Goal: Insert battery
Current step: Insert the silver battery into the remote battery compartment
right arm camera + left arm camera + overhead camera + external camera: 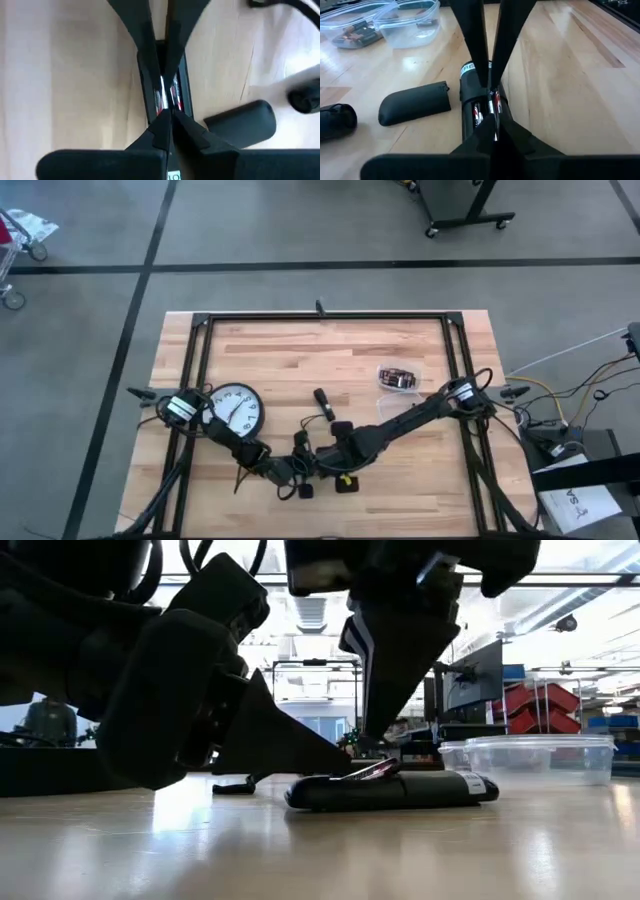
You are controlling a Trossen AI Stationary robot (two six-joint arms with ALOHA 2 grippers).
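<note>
Table (300,345): butcher-block wood top with a black frame round it; the remote sits toward the near edge, between the two arms.
Wall clock (237,409): white face, lying flat on the left side, just beside the left arm; not part of the job as far as the views tell.
Container (400,377): clear plastic tub toward the right, well apart from the action, with what looks like spare batteries inside.
Remote (481,102): black, lying flat on its face with the battery bay open and pointing up; the two grippers meet right over it.
Battery cover (415,102): already off, lying on the wood just beside the remote.
Left gripper (490,127): low over the bay from one end, fingers pinched nearly together, tips down at the cells; whether they really hold anything can't be told.
Right gripper (167,117): coming in from the opposite end, fingers likewise almost closed, tips touching or nearly touching the left ones over the bay; no clear grasp visible.
Batteries (167,95): red-and-silver cells showing in the bay; in the low view one end seems to stick up at a tilt rather than lying flush.
Progress: probably late stage. Cover off, cells in the bay; still left, by the look of it, is pushing the tilted one fully down, then the cover back on.
</note>
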